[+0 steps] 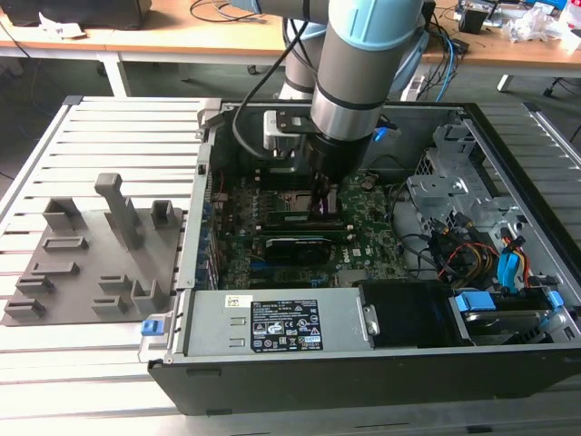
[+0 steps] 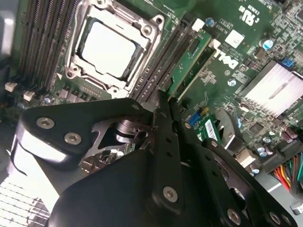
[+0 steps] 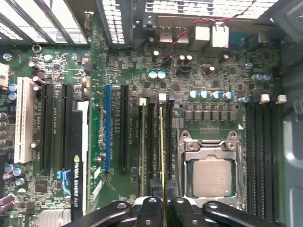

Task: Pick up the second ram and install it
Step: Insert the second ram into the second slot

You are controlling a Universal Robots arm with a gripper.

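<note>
I am working over a pale slatted metal worktop (image 1: pixel 91 381) in a lab with wooden desks behind it. Nearest in the exterior view sits the open black computer case (image 1: pixel 363 381), its silver power supply box (image 1: pixel 272 322) along the front edge. Toward the exterior view's left, beside the case, lies the gray plastic holder tray with upright blocks (image 1: pixel 91 259). Further in, the green motherboard (image 1: pixel 363 232) carries the wide black graphics card (image 1: pixel 295 247). The arm's black hand (image 3: pixel 161 205) reaches down into the case just beside the silver CPU socket frame (image 3: pixel 209 163). In the first wrist view its fingers (image 3: pixel 149 210) are clamped on the second ram, a thin green circuit-board stick (image 3: pixel 161 151), seen edge-on and standing in line with the long black memory slots (image 3: pixel 154 142) beside the socket. Whether it is fully seated, I cannot tell.
</note>
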